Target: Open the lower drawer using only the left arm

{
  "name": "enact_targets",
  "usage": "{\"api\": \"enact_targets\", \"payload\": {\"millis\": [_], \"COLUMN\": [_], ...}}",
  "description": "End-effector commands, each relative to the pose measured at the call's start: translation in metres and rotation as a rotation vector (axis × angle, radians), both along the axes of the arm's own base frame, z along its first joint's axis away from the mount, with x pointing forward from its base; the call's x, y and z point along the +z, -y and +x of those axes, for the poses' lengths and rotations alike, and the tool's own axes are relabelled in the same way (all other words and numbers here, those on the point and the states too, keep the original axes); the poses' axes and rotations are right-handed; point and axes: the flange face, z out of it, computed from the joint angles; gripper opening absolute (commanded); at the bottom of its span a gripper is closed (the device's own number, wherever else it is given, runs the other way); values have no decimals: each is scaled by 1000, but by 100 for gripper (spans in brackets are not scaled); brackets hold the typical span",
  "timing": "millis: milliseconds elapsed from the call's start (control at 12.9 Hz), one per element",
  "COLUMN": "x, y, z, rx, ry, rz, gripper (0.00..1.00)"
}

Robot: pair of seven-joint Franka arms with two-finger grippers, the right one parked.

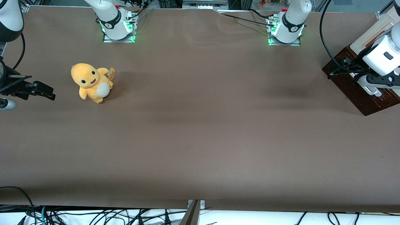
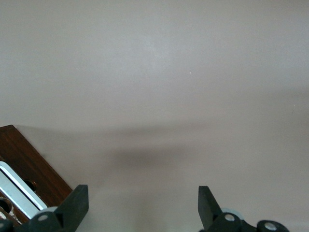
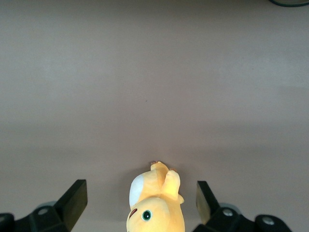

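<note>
A wide table (image 1: 200, 140) covered in plain brown cloth fills the front view. At the working arm's end of the table sits a dark-brown wooden cabinet, and its lower drawer (image 1: 359, 90) shows as a slanted dark-brown slab near the table's edge, with a pale metal bar handle (image 1: 372, 90) partly covered by the arm. In the wrist view the lower drawer (image 2: 29, 166) appears as a dark wood corner with the silver-white handle (image 2: 19, 191) running along it.

The left arm (image 1: 382, 53), white and jointed, reaches down over the drawer. Its gripper (image 1: 339, 72) is black and hangs above the drawer's corner that points toward the middle of the table. From the wrist camera, the gripper (image 2: 142, 208) has its two fingers spread wide apart with only bare brown cloth between them; it holds nothing. One fingertip (image 2: 77, 203) sits just beside the drawer's wooden edge, though whether they touch cannot be told.

From the drawer toward the middle of the table the cloth lies bare, a broad open stretch marked only by soft shadows.

Toward the parked arm's end of the table stands a yellow plush toy (image 1: 91, 82) with a white belly, upright and facing the front camera. It is well apart from the drawer. The parked arm's wrist view shows the same plush toy (image 3: 157, 205).

Two white arm bases (image 1: 117, 26) lit green stand along the table edge farthest from the front camera.
</note>
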Motion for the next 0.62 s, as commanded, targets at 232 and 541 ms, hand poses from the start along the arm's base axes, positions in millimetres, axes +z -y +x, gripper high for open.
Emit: {"api": "enact_targets", "payload": {"millis": [232,541], "x": [-1,-24], "y": [2,-8], "z": [-5,4], "rx": [10,68], "ry": [-18,-73], "rz": [-6,86], "gripper": [100,100]}}
